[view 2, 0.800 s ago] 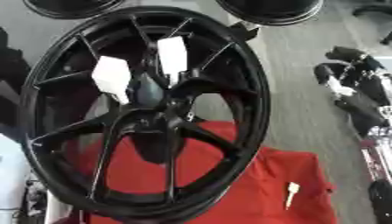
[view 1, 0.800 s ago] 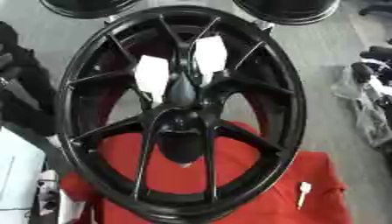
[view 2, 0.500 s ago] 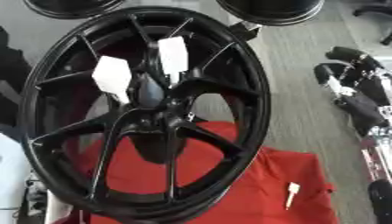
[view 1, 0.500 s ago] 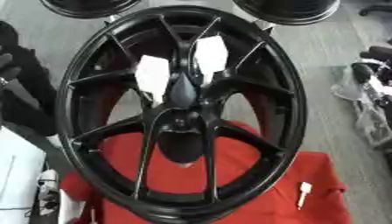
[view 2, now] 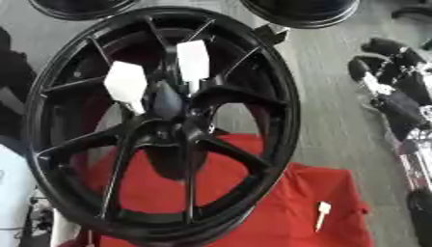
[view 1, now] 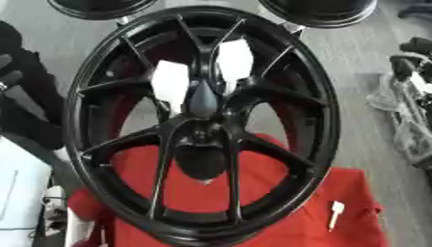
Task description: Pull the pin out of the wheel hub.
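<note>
A large black spoked wheel (view 1: 93, 144) stands tilted over a red cloth (view 1: 354, 193). Its dark hub (view 1: 202, 137) sits in the middle, with two white-headed pins standing in it. A small white pin (view 1: 335, 212) lies on the cloth at the lower right, clear of the wheel. A person's dark-clothed legs show at the left edge, beside the rim. My right hand (view 2: 390, 99) is black and silver at the right edge, well away from the wheel. Neither hand touches the pin.
Two more black wheels (view 1: 101, 7) (view 1: 325, 12) lie at the far edge. Grey floor (view 1: 358, 62) shows to the right of the wheel. A white panel (view 1: 17, 193) and small cables sit at the lower left.
</note>
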Tool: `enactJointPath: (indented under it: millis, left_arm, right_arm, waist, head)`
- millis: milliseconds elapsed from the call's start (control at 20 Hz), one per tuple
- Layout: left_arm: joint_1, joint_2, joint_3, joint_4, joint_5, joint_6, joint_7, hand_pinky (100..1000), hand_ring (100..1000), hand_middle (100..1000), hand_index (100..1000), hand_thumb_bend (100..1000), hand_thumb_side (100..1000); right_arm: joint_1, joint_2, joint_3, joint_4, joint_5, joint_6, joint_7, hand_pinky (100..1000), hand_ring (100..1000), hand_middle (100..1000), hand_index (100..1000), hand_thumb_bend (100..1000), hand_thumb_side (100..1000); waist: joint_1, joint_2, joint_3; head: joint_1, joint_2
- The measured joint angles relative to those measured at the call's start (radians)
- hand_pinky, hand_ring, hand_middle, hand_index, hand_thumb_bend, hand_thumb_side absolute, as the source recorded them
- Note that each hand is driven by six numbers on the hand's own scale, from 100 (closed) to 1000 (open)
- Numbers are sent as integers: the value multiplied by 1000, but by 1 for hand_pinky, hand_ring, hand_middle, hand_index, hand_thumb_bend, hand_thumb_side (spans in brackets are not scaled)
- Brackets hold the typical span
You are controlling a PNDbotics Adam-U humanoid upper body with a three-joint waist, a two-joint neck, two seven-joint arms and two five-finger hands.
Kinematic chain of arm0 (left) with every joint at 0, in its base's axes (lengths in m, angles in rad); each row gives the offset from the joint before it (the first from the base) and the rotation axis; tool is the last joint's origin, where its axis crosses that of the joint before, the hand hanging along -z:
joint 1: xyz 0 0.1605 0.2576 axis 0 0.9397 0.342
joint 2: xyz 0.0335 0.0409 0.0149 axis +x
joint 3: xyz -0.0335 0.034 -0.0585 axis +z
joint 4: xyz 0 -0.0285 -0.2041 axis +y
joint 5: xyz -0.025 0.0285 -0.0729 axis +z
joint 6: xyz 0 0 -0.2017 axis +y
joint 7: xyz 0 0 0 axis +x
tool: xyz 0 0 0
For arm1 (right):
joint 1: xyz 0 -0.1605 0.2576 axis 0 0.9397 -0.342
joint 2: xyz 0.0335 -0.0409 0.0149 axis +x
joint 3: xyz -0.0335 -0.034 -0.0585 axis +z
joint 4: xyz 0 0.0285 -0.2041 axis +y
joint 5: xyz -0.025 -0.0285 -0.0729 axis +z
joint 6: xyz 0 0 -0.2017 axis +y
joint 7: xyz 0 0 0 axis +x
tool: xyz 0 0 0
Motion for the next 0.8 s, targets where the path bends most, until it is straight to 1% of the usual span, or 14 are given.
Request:
enactJointPath:
  millis: [200, 350, 550, 700, 800]
  left_arm:
    - [9, 6, 0, 0, 0, 0, 1, 772, 824, 787, 839, 157, 818]
    - [17, 13, 0, 0, -3, 1, 1, 772, 824, 786, 839, 156, 819]
    - [22, 20, 1, 0, -6, 2, 4, 771, 824, 785, 839, 156, 819]
    - [26, 27, 1, 0, -6, 3, 6, 771, 824, 784, 838, 156, 819]
    - [28, 27, 1, 0, -6, 2, 7, 771, 824, 783, 837, 156, 819]
  right_arm:
    - [-52, -97, 20, -31, -16, -12, 14, 916, 769, 760, 781, 458, 203]
    - [-97, -187, 44, -60, -31, -21, 31, 910, 769, 757, 782, 463, 199]
    - [-166, -299, 79, -72, -44, -21, 64, 902, 768, 756, 785, 475, 200]
    - [-236, -366, 116, -72, -44, -13, 103, 896, 767, 754, 786, 489, 205]
    - [-292, -399, 146, -68, -44, -6, 142, 894, 766, 753, 787, 501, 207]
  waist:
    - [-7, -9, -9]
    - [-14, -11, -12]
    - [-20, -19, -17]
    - [-26, -22, -17]
    - [-30, -25, -17]
  head:
    - [2, 9]
    - [7, 10]
    - [10, 17]
    - [10, 18]
    - [9, 18]
